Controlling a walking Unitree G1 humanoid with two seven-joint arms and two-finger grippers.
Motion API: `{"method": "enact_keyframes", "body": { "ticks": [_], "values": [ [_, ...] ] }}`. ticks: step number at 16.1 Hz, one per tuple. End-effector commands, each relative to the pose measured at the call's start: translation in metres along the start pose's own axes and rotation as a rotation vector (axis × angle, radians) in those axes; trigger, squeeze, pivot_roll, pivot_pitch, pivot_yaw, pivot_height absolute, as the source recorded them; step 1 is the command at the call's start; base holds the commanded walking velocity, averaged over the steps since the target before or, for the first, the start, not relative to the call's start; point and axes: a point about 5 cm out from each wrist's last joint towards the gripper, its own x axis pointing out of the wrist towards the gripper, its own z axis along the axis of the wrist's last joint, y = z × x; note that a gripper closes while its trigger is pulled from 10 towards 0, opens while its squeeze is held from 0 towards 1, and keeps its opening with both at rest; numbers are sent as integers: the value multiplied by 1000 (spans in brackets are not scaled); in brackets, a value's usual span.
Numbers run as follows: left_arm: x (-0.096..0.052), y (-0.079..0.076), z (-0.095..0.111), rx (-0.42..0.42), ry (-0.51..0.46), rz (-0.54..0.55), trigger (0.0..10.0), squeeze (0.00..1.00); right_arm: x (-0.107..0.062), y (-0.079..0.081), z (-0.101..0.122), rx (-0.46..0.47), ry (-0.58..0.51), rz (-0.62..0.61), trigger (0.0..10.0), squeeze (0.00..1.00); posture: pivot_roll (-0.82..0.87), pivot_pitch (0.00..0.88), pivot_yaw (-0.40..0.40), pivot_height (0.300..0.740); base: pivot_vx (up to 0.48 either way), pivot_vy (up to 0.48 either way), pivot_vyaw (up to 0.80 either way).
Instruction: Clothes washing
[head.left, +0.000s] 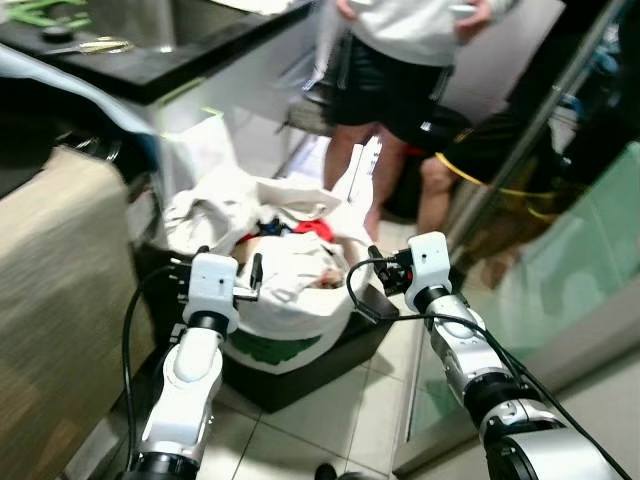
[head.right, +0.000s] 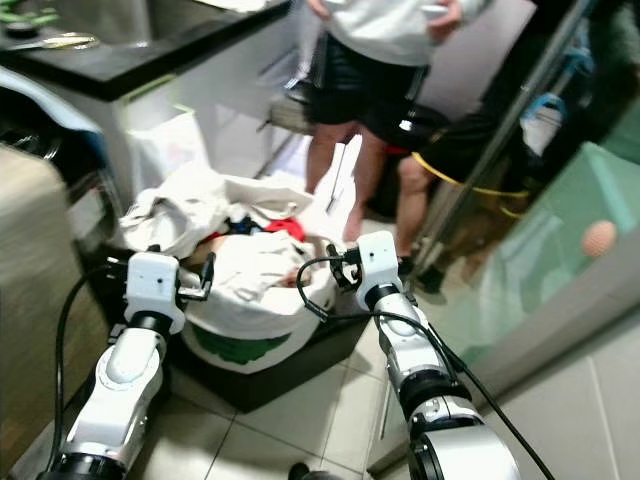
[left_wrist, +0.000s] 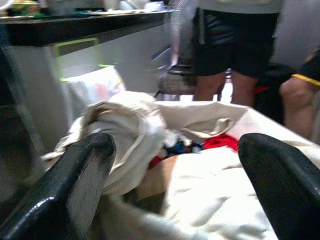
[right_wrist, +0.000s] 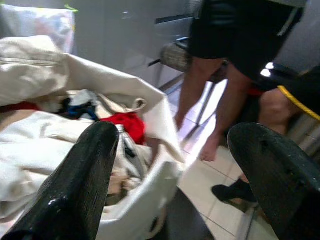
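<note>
A white laundry bag (head.left: 290, 330) heaped with clothes (head.left: 290, 265) sits on a dark box on the tiled floor (head.left: 330, 415). The left gripper (left_wrist: 172, 165) and right gripper (right_wrist: 175, 165) hover at its near rim, fingers spread wide, holding nothing. A person (head.left: 400, 60) stands behind it

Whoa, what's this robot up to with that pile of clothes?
The robot stands over a white laundry bag stuffed with clothes, mostly white pieces with something red on top. Both arms reach toward it: the left gripper and the right gripper sit at either side of the bag, fingers open, holding nothing yet. The bag rests on a dark box on the tiled floor. A person stands just behind, watching.
</note>
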Motion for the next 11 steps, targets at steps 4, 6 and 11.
{"method": "enact_keyframes", "body": {
  "ticks": [4, 6, 11],
  "values": [
    [-2, -3, -1, -25, 6, -20, 10000, 0, -1, -8, 5, 55, -42, -40, 10000, 0, 158, 0, -115, 740, 0, 0, -775],
    [-2, 0, 1, -27, 1, 2, 10000, 0, -1, -10, 9, 98, -76, -47, 10000, 0, 152, 0, -111, 740, 0, 0, -800],
    [1, 2, 1, 5, 8, 12, 10000, 0, -5, -8, 9, 62, -104, -47, 10000, 0, 146, 0, -103, 740, 0, 0, -320]
  ]
}}
